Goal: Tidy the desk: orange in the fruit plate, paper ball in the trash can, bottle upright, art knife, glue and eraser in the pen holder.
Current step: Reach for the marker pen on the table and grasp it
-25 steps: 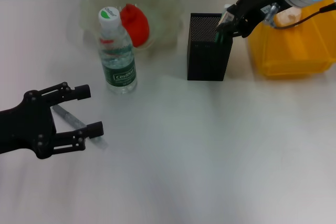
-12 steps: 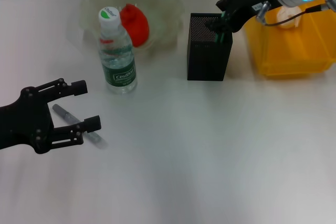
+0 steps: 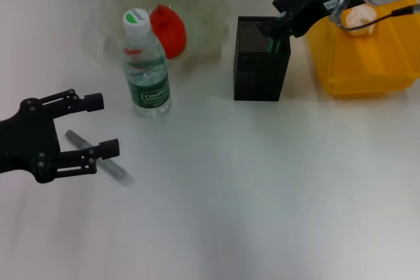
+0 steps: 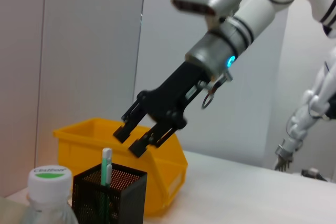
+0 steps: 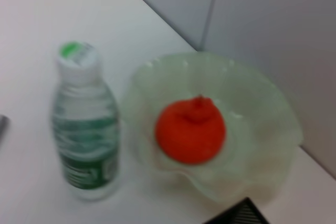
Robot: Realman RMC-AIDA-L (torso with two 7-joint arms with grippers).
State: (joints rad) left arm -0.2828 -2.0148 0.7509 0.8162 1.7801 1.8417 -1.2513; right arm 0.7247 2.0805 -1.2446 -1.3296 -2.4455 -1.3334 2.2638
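The orange (image 3: 167, 29) lies in the pale-green fruit plate (image 3: 205, 1); both also show in the right wrist view, the orange (image 5: 190, 129) in the plate (image 5: 273, 124). The bottle (image 3: 146, 65) stands upright in front of the plate. My right gripper (image 3: 274, 25) hangs open just above the black mesh pen holder (image 3: 261, 63). In the left wrist view, this gripper (image 4: 131, 141) is empty over a green-white glue stick (image 4: 106, 167) standing in the holder (image 4: 113, 198). The paper ball (image 3: 359, 16) lies in the yellow trash can (image 3: 367, 63). My left gripper (image 3: 103, 124) is open above the grey art knife (image 3: 98, 157). The eraser is out of view.
The bottle stands close to my left gripper's far side. The pen holder stands between the fruit plate and the trash can. The table's back edge meets a grey wall behind the plate.
My right gripper has let go of the green glue stick, which now stands in the pen holder. My left gripper has drifted left over the art knife.
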